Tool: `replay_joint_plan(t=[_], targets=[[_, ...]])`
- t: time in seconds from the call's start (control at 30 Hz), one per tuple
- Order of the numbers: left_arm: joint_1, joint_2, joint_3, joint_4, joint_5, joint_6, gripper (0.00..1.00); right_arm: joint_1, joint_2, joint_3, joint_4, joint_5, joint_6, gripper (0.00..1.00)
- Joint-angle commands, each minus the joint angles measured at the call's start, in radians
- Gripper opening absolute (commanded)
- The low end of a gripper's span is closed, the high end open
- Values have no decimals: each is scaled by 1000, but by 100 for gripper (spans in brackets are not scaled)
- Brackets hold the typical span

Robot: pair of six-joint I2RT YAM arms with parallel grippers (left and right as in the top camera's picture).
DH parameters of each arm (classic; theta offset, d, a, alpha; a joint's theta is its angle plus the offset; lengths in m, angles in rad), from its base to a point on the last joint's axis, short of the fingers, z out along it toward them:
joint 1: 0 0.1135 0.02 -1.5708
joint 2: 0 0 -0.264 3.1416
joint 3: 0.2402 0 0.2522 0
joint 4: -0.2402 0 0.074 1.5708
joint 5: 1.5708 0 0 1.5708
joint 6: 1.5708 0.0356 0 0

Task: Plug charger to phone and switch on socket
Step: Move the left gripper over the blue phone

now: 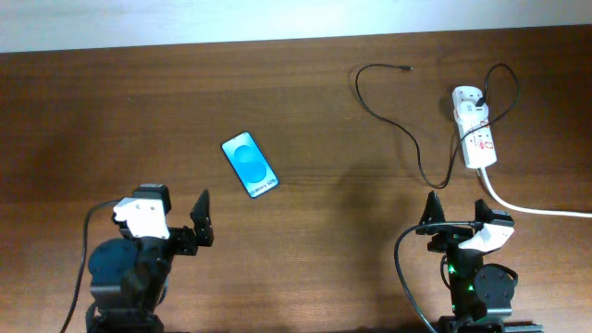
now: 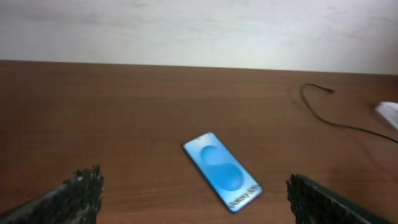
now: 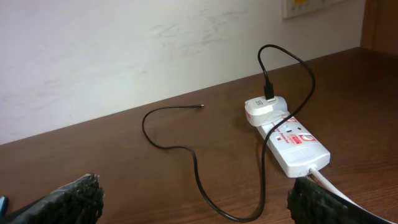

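Note:
The phone (image 1: 250, 165) lies face up on the brown table, its blue screen lit; it also shows in the left wrist view (image 2: 222, 171). The charger, a thin black cable (image 1: 407, 135), loops across the table to the right. Its small free plug (image 1: 410, 67) lies loose near the far edge, well apart from the phone. Its other end goes into a white adapter (image 3: 264, 109) on the socket (image 1: 474, 128), a white strip with red marks (image 3: 292, 143). My left gripper (image 1: 178, 205) is open and empty just short of the phone. My right gripper (image 1: 457, 211) is open and empty just short of the cable loop (image 3: 194, 162).
The socket's thick white lead (image 1: 527, 208) runs off the right edge, close to my right gripper. A pale wall (image 3: 124, 50) stands behind the table's far edge. In the left wrist view the cable (image 2: 339, 124) and the socket's end (image 2: 388, 112) show at far right.

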Motion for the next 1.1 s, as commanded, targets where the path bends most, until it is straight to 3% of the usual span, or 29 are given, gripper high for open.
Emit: replay_joint_plan(t=[0.0,0.33,0.43,0.57,0.63,0.73,0.8,0.9,0.93,1.07], targets=[[3,33,40,-32,116,-10,99,9,-8,-5,-8,-2,-4,98],[3,75,119,-131,129,-79,99,9,-8,-5,-8,-2,-4,98],[3,167,171,-143,130,-160,99,9,-8,-5,-8,-2,-4,98],[-31,380,293,-153,138,-171,99,9,-8,-5,-8,-2,-4,98],[-79,501,367,-148,179,-169,99,9,-8,-5,-8,-2,-4,98],[-100,640,390,-163,405,-170,99,9,-8,-5,-8,-2,-4,98],[-100,693,390,-163,460,-170,99,9,-8,-5,-8,-2,-4,99],[-102,756,390,-137,414,-216,100,9,-8,-5,-8,-2,-4,98],[-119,776,393,-137,301,-319,98,9,-8,-5,-8,-2,-4,98],[-224,802,465,-182,40,-389,100,9,-8,-5,-8,-2,-4,98]])
